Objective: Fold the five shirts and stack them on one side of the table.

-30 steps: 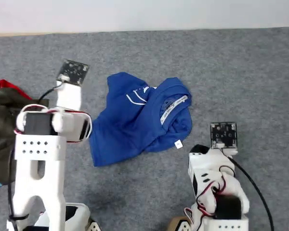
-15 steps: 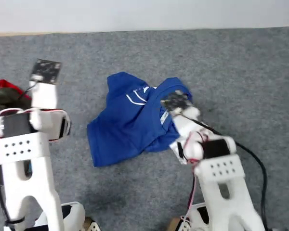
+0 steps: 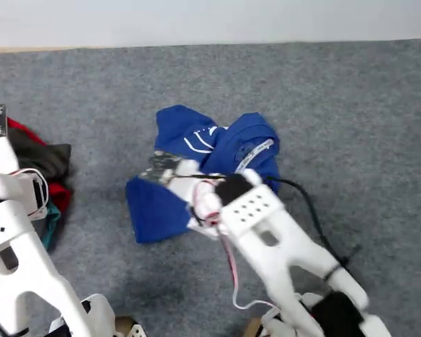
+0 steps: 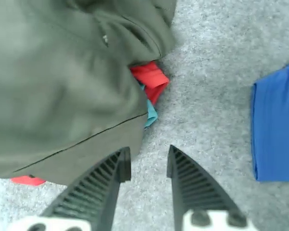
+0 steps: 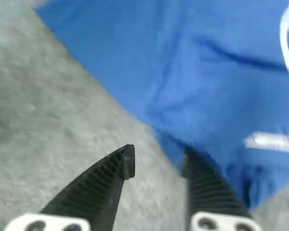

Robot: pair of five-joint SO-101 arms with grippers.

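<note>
Right gripper (image 5: 158,155): fingers apart, nothing between them. It hangs over the near-left edge of the blue shirt (image 3: 191,132), part over cloth and part over the grey table (image 3: 351,105).
Blue shirt: crumpled mid-table. One flat corner lies towards the arm bases; the collar and label face up on the far-right part.
Left gripper (image 4: 148,155): fingers slightly apart and empty, over the spot where the pile's edge meets bare table.
Pile: olive shirt (image 4: 53,86) on top, with a red shirt (image 4: 149,79) and a teal one (image 4: 151,115) showing beneath. It sits at the table's left edge, well apart from the blue shirt.
Step in hand: judged to be spreading the blue shirt flat before any fold.
Technique: set one finger on the table beside the hem and slide it under, so that you pinch a single layer. Pull outward and low; a high lift would likely drag the bunched collar along.
Caution: keep your left arm off the pile until the blue shirt lies flat.
</note>
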